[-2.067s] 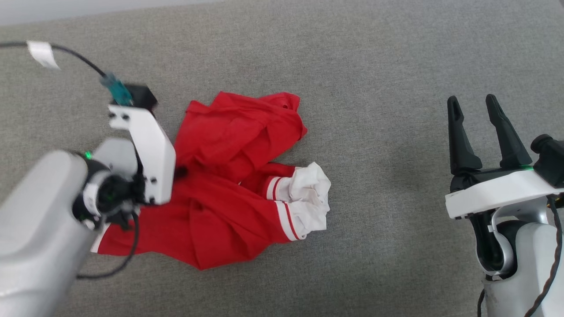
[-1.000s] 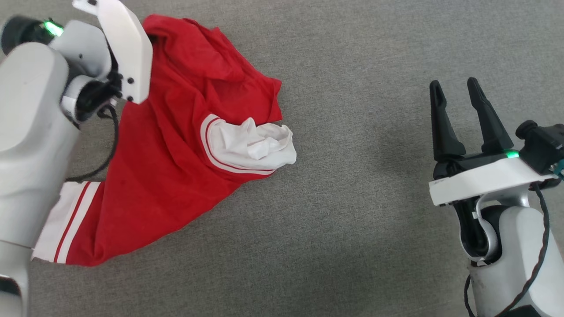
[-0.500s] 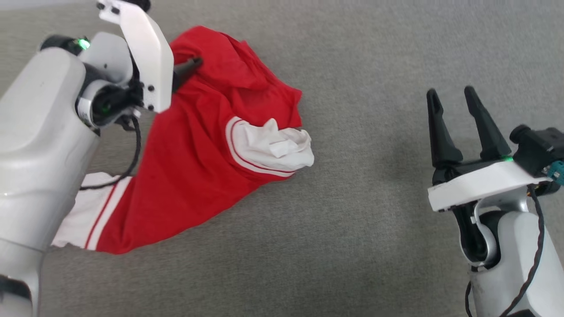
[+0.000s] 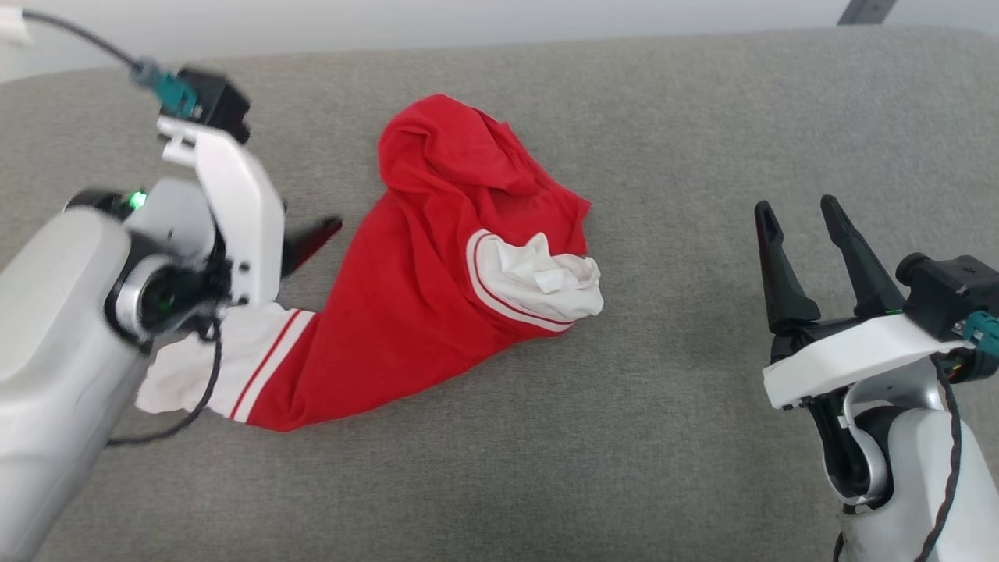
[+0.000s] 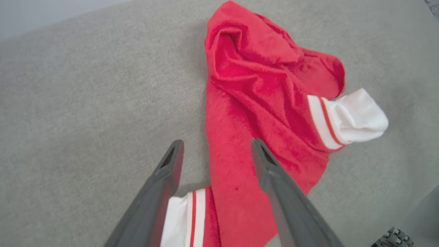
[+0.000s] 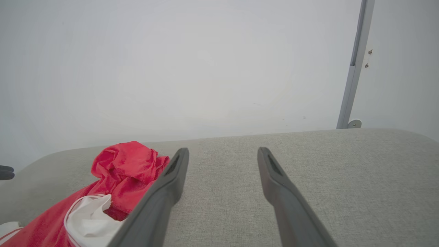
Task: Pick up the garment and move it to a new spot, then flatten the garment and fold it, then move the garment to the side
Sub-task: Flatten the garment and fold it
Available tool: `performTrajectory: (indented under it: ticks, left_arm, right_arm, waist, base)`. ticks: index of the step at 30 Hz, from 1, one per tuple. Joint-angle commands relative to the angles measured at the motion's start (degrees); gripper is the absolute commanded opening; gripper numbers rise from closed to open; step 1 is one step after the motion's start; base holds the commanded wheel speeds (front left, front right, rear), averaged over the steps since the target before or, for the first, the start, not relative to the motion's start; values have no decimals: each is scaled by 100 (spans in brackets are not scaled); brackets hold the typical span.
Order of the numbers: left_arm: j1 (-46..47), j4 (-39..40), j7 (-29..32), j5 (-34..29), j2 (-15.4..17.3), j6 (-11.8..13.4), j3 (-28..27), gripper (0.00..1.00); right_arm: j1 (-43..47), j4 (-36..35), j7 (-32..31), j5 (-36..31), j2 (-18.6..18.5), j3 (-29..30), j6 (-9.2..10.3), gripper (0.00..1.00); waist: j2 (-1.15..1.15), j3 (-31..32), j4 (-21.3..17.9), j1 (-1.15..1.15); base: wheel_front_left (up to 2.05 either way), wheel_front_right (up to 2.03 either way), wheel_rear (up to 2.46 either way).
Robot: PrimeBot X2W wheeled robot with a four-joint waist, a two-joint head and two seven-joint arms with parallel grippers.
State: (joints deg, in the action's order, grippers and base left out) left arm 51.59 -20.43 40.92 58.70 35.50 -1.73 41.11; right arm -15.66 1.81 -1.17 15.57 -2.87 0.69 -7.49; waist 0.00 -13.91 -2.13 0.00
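Two hands, both spread, nothing pinched. Left hand (image 5: 216,144) hovering by left edge of shirt (image 4: 421,312), clear of cloth. Right hand (image 4: 798,209) parked well apart on the right, probably waiting for flattening. Shirt crumpled on grey surface (image 4: 663,406), left of centre, one white sleeve (image 4: 546,281) bunched on top, other sleeve (image 4: 195,367) under left forearm. Seems already at new spot; still needs spreading flat before any fold
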Motion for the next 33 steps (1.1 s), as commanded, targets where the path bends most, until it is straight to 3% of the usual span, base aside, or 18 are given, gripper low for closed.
performTrajectory:
  ticks: [1, 9, 13, 18, 28, 29, 30, 33]
  left_arm:
    - [-195, 138, 53, 44, 102, 90, -7, 100]
    - [-937, 591, 492, 282, 715, 697, -45, 100]
    - [-1169, 563, 539, 293, 921, 825, -35, 100]
    - [-1293, 259, 494, 189, 987, 839, 47, 100]
    - [-1226, -1105, 47, 117, 602, 605, 110, 100]
    - [-1223, -1233, 15, 146, 534, 535, 111, 46]
    - [-1198, -1335, -52, 166, 477, 480, 97, 0]
    - [-1146, -1565, -171, 240, 375, 341, 41, 0]
  right_arm:
    - [76, -52, -36, -10, -4, 30, 0, 100]
    - [120, -215, -173, -17, -5, 45, 0, 100]
    - [87, -269, -203, -12, -5, 42, 0, 100]
    - [37, -302, -241, -15, -4, 37, 0, 100]
    - [-88, -394, -283, -40, -4, 23, 0, 100]
    - [-98, -399, -285, -42, -4, 30, 0, 100]
    - [-105, -404, -284, -47, -2, 30, 0, 100]
    - [-84, -410, -292, -65, -5, 61, 0, 100]
  waist:
    - [0, 98, 94, 0]
    - [0, 131, 197, 0]
    - [0, 79, 199, 0]
    - [0, 8, 183, 0]
    - [0, -238, 81, 0]
    - [0, -253, 77, 0]
    - [0, -264, 74, 0]
    - [0, -266, 89, 0]
  base:
    - [0, 0, 0]
    - [0, 0, 0]
    - [0, 0, 0]
    - [0, 0, 0]
    - [0, 0, 0]
    - [0, 0, 0]
    - [0, 0, 0]
    - [0, 0, 0]
